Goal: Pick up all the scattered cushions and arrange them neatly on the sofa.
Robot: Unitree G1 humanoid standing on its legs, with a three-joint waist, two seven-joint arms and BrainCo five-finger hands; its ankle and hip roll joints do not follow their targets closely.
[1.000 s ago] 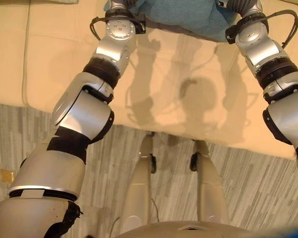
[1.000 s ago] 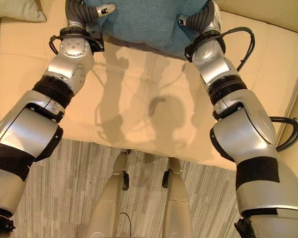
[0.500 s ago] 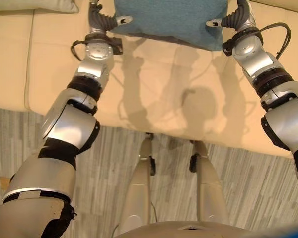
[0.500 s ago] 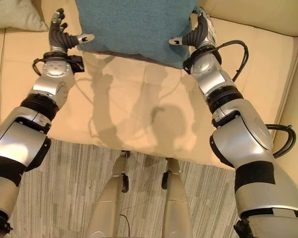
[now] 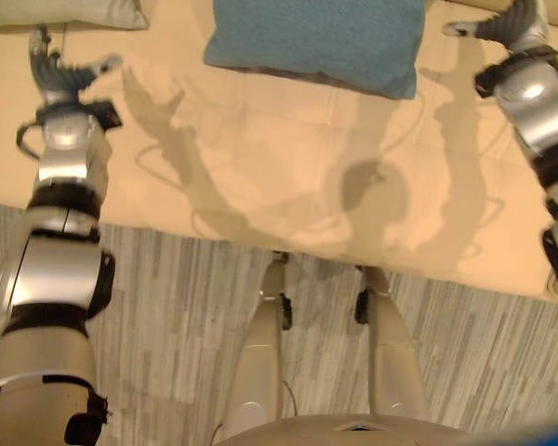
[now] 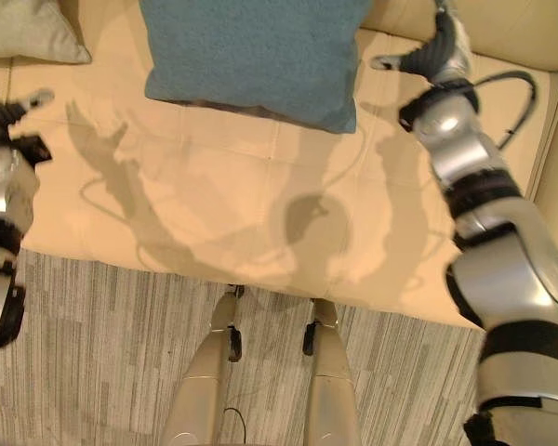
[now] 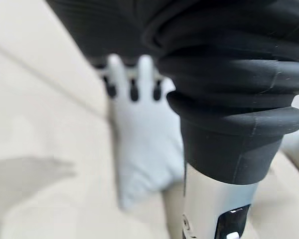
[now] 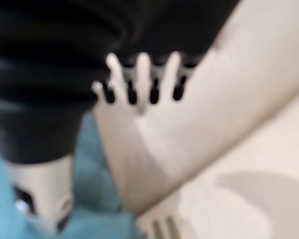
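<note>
Teal cushion released onto sofa; both hands drawn back to either side.

Item: teal cushion (image 6: 253, 54), propped on the cream sofa (image 5: 260, 177) seat against the backrest, nothing touching it. Half a second ago both hands flanked its near corners; the left hand (image 5: 58, 71) now stands well out to the left over the seat, the right hand (image 6: 437, 51) well out to the right by the backrest, each with fingers spread and straight, holding nothing. Judged: this cushion's placement is finished, though it sits slightly askew. Adjacent: a pale grey-green cushion (image 6: 23, 32) to the left, apart from the teal one. Striped grey floor (image 5: 186, 307) before the sofa carries no cushion within these views. Obstructions: none between hands and seat; any remaining cushions lie beyond what is shown.
</note>
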